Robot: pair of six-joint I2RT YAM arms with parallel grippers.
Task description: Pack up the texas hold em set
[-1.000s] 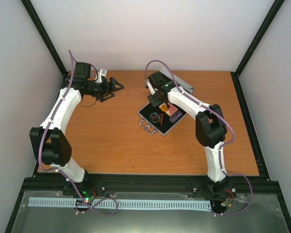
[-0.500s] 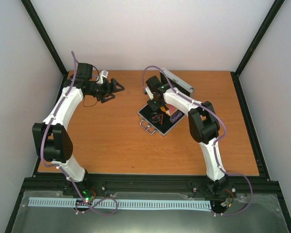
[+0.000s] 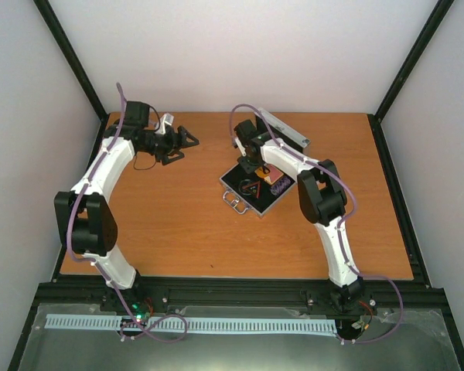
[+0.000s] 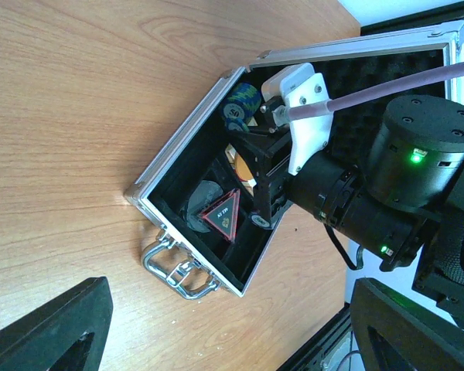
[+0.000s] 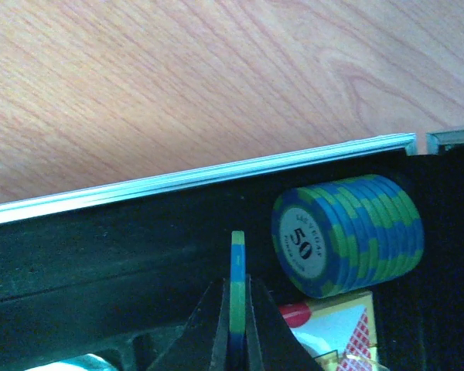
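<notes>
The right end effector (image 5: 232, 331) pinches one chip (image 5: 237, 267) on edge inside the open case (image 5: 201, 182), beside the chip stack (image 5: 348, 232). Seating it against that stack looks next; the left end effector (image 3: 187, 145) hangs spread, well apart.

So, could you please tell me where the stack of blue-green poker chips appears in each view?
Top external: chip stack, hidden under the right gripper, at the upper-left wall of the case.
Left wrist: upper centre, against the case's left wall.
Right wrist: right of centre, beside the single chip in the right gripper.
Shared landmark: the case's silver rim, close by the stack in every view.
</notes>
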